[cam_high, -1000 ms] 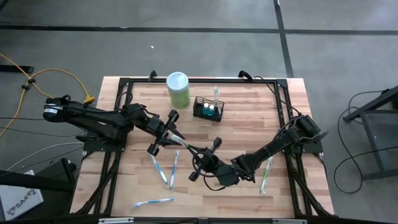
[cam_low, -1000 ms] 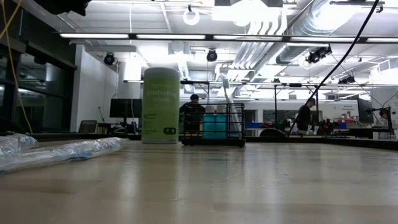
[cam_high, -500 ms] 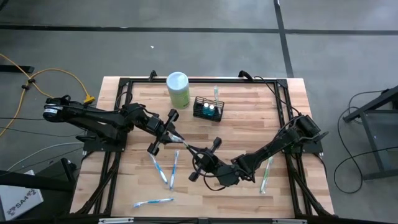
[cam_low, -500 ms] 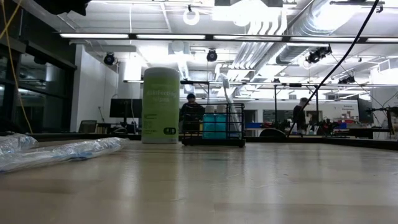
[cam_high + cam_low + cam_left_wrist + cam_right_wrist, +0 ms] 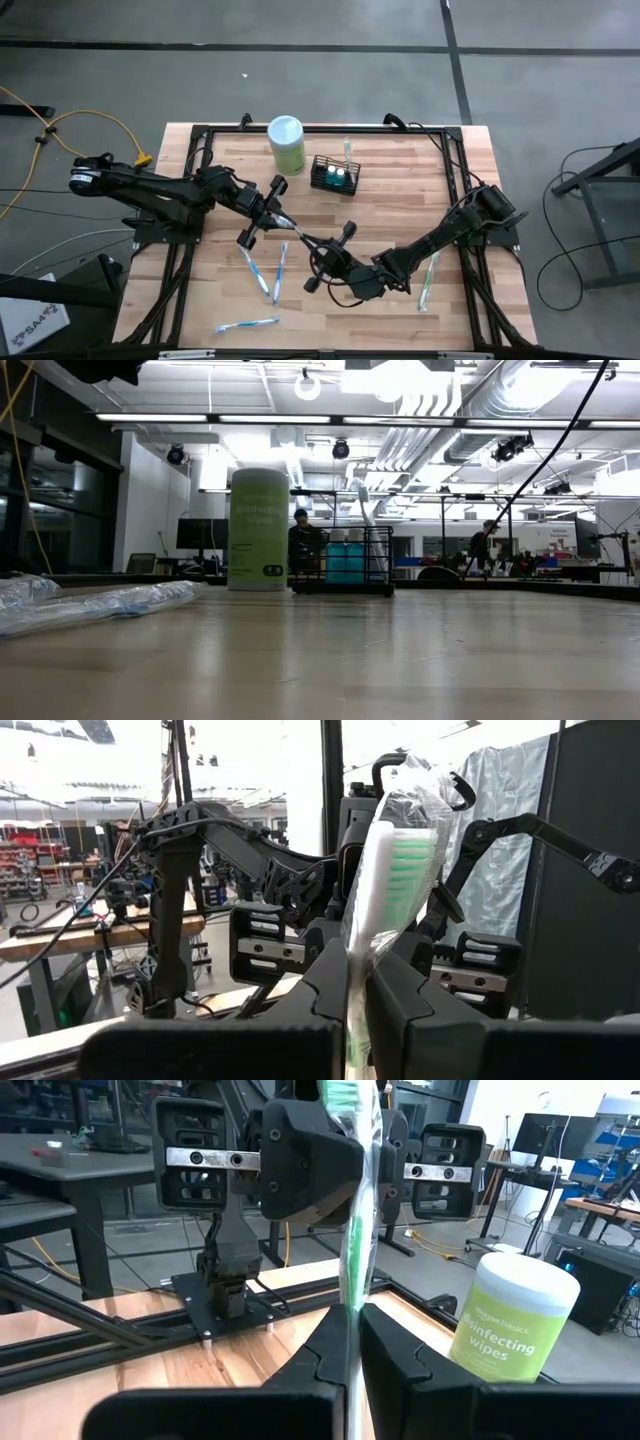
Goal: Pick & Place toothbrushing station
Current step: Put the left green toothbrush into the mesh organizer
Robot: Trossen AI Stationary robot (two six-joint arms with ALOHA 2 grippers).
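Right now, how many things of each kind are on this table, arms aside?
Toothbrushes: 6 (4 loose, 1 standing in the caddy, 1 held toothbrush gripped by the left gripper and the right gripper)
Caddy: 1
Teal containers in it: 2
Wipes canister: 1
Total: 10

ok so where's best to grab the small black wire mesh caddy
From straight above, pinch the front top rim of the small black wire-mesh caddy: it stands upright, open-topped, a pale green canister close beside it and an upright toothbrush at its back. Left gripper and right gripper both clamp a wrapped green toothbrush.
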